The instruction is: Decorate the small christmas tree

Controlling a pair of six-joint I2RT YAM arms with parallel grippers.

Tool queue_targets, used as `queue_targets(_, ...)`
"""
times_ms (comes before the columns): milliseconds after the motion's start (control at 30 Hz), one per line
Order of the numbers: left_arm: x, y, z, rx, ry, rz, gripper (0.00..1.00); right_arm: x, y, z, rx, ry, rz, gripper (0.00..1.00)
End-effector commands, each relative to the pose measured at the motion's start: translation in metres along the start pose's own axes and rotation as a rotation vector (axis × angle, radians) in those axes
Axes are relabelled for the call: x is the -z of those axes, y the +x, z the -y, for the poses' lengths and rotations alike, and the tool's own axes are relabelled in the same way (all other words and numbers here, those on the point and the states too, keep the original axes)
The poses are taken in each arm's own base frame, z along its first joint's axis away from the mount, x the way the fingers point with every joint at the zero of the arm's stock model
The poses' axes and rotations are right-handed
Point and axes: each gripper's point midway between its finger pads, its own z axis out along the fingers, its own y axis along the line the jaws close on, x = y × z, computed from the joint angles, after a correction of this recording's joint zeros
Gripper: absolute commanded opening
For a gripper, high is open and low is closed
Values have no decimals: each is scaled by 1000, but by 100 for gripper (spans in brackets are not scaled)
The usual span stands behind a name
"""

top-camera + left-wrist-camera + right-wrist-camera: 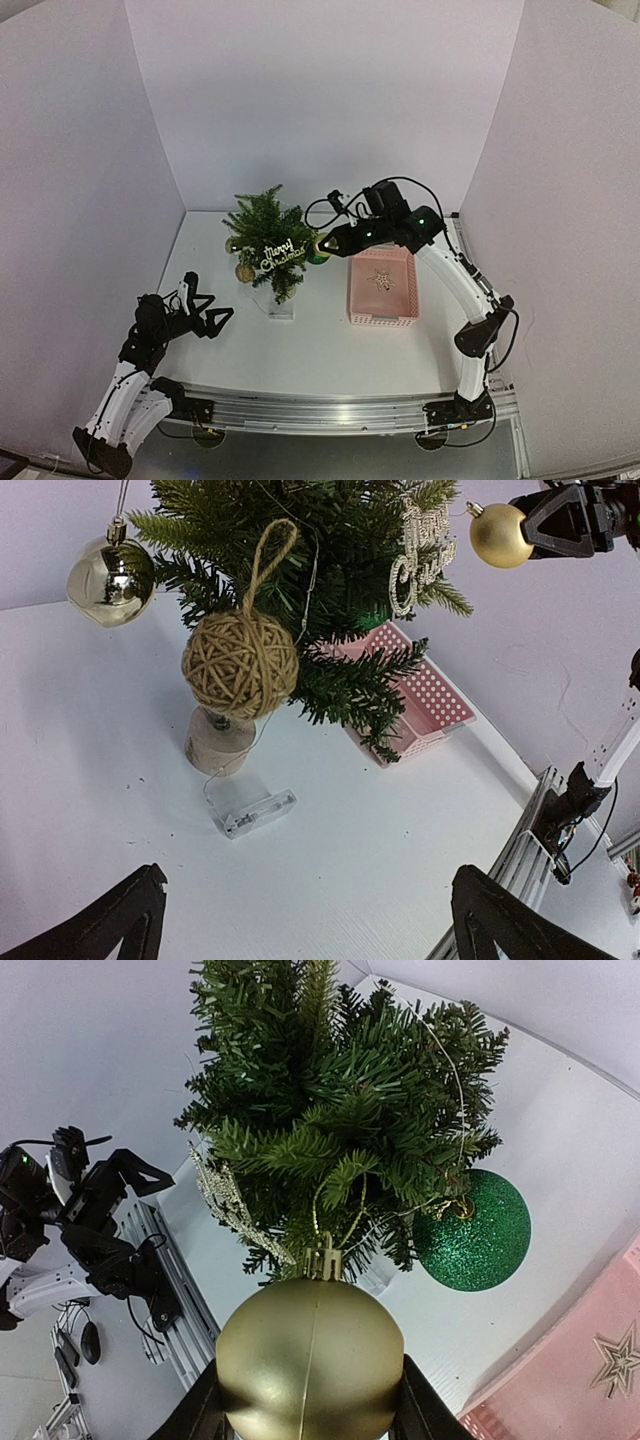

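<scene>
The small christmas tree [268,238] stands mid-table on a pale stump base [218,745]. On its branches hang a twine ball [240,665], a shiny gold ball [110,580], a green glitter ball [472,1230] and a glittery "Merry Christmas" sign [283,252]. My right gripper [310,1400] is shut on a matte gold ball [310,1360] at the tree's right side [325,245]. The ball's cord loop reaches up among the lower branches [340,1110]. Left of the tree, my left gripper [205,303] hangs open over bare table [310,890], holding nothing.
A pink basket [382,320] lies right of the tree with a star ornament [381,280] inside. A clear battery box [255,812] on a thin wire sits in front of the tree base. White walls enclose three sides. A metal rail [320,410] runs along the near edge.
</scene>
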Motion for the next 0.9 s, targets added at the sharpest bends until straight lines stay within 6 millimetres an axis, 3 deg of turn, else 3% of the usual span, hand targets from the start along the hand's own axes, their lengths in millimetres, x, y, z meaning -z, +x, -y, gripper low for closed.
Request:
queue_targets(0, 2, -7, 2, -2, 2, 24, 99, -5, 3, -6, 8, -29, -9, 19)
queue_targets(300, 1, -7, 2, 1, 4, 21, 100, -18, 14, 0, -7, -25, -48, 23)
queue_targets(467, 1, -6, 1, 3, 3, 19, 99, -25, 17, 3, -24, -29, -62, 40)
queue_targets(567, 1, -6, 1, 4, 3, 18, 100, -33, 19, 5, -42, -40, -78, 58)
queue_targets(733, 0, -7, 1, 5, 4, 17, 99, -35, 16, 5, -54, -41, -74, 67)
queue_targets(867, 0, -7, 0, 8, 1, 15, 99, -31, 12, 3, -46, -42, -58, 69)
